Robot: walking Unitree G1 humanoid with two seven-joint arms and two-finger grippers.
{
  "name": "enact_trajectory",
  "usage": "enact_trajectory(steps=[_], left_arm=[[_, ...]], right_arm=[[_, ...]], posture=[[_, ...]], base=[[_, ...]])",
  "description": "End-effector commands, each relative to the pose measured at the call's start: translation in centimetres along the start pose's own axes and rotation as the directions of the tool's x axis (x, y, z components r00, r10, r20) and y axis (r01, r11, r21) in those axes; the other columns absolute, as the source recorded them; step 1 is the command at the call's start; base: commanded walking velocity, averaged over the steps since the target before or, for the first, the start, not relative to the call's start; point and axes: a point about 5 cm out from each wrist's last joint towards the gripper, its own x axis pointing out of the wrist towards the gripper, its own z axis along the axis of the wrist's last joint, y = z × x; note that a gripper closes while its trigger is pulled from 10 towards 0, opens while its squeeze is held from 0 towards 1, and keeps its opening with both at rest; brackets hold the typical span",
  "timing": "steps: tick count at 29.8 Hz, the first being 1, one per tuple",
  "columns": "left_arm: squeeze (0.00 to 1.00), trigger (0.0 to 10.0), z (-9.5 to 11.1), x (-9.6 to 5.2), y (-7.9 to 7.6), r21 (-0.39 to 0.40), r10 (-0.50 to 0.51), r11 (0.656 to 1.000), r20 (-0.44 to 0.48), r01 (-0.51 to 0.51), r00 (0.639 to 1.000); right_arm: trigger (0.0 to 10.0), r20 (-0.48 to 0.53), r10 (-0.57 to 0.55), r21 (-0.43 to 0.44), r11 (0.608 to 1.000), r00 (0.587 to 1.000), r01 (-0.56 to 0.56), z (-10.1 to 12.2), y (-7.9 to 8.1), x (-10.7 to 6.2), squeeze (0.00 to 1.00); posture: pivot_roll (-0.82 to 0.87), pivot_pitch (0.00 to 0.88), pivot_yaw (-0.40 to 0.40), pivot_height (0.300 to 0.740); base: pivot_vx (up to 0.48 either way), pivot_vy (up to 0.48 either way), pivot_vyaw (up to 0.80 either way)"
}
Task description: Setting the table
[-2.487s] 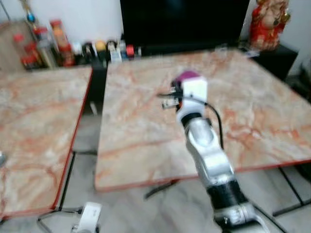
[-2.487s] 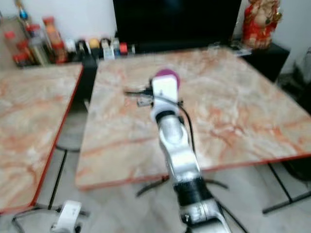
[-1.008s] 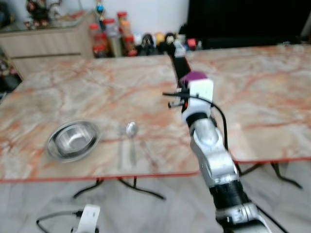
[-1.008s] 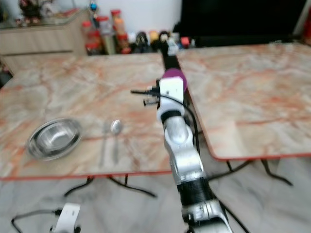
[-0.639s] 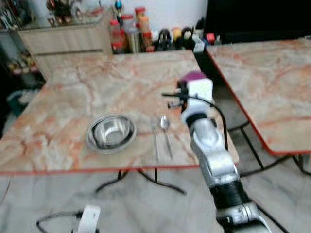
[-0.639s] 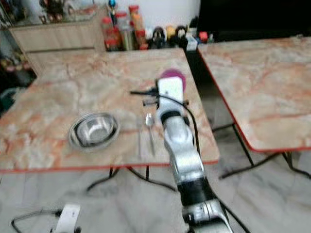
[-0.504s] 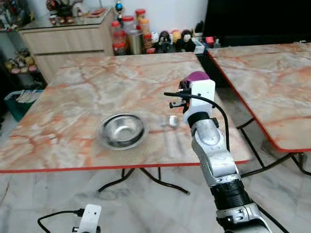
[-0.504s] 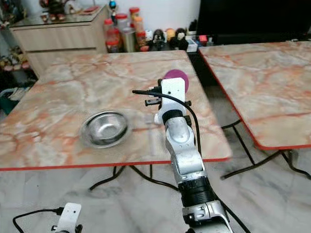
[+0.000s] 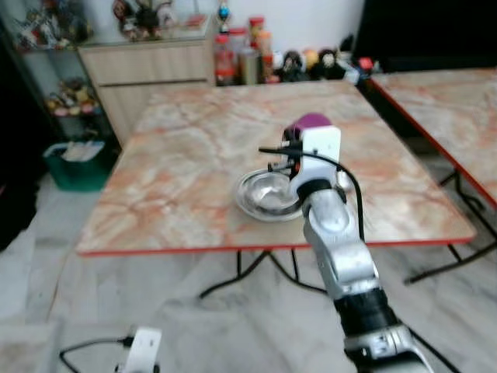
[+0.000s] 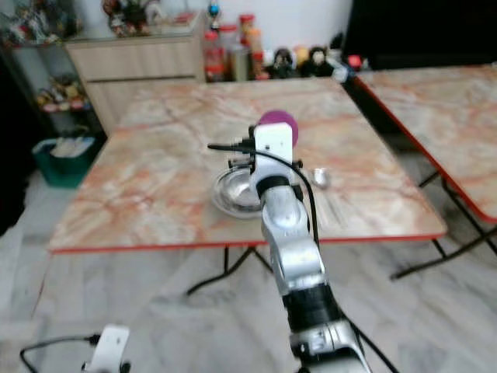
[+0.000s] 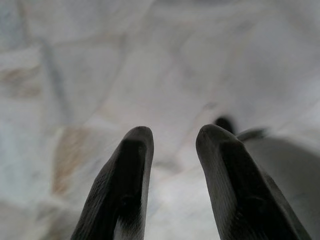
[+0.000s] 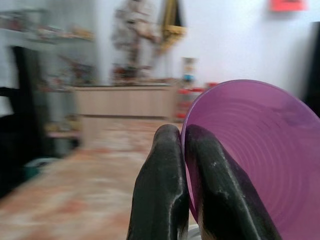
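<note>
1. Facing the marble table (image 9: pixel 178 163), red-edged, near edge toward the robot; a second table (image 9: pixel 458 101) stands close by to the right, across a narrow gap.
2. Right arm (image 9: pixel 342 256) is raised over the near edge, wrist above the table top.
3. Steel bowl (image 10: pixel 233 190) sits near the front edge, partly hidden behind the right wrist; a spoon (image 10: pixel 319 179) lies just beside it on the right.
4. Purple cup (image 12: pixel 250 155) is held up in the air, above and just right of the bowl, mouth side-on in the right wrist view.
5. Right gripper (image 12: pixel 186 150): fingers pinched together on the cup's rim, one pad inside, one outside.
6. Key relation: a free spot lies below the cup, beside bowl and spoon; the right arm carries it on to the left, still held up.
7. Left gripper (image 11: pixel 170 145): fingers slightly parted, holding nothing, hanging over pale floor (image 11: pixel 150 60), far from the table.
</note>
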Motion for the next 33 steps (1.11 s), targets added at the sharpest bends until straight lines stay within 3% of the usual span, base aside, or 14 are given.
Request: enact_trajectory(steps=[1, 13, 27, 33], left_arm=[[0.00, 10.0, 0.48, 0.07, 0.10, 0.014, -0.001, 1.000, 0.016, 0.000, 1.000], [0.00, 10.0, 0.68, 0.11, -0.04, 0.028, -0.008, 1.000, 0.018, 0.008, 1.000], [0.00, 10.0, 1.05, 0.13, -0.30, 0.016, -0.023, 1.000, 0.041, 0.022, 0.999], [0.00, 10.0, 1.08, 0.13, -0.25, 0.026, -0.024, 0.999, 0.042, 0.023, 0.999]], right_arm=[[10.0, 0.039, -0.002, -0.010, 1.000, 0.999, 0.003, 0.94, -0.23, 0.27, 0.00], [10.0, 0.039, 0.003, -0.009, 1.000, 0.999, -0.002, 0.84, -0.09, 0.21, 0.00], [10.0, 0.034, 0.010, -0.007, 1.000, 0.999, -0.010, 0.74, 0.05, 0.20, 0.00], [10.0, 0.028, -0.004, 0.001, 1.000, 1.000, 0.004, 0.62, -0.21, 0.24, 0.00]], posture=[[-0.03, 0.000, 0.043, 0.736], [-0.03, 0.000, 0.045, 0.736], [-0.03, 0.000, 0.051, 0.736], [-0.04, 0.000, 0.055, 0.736]], base=[[0.000, 0.480, 0.00], [0.000, 0.472, 0.00], [0.000, 0.000, 0.00], [0.347, 0.000, 0.00]])
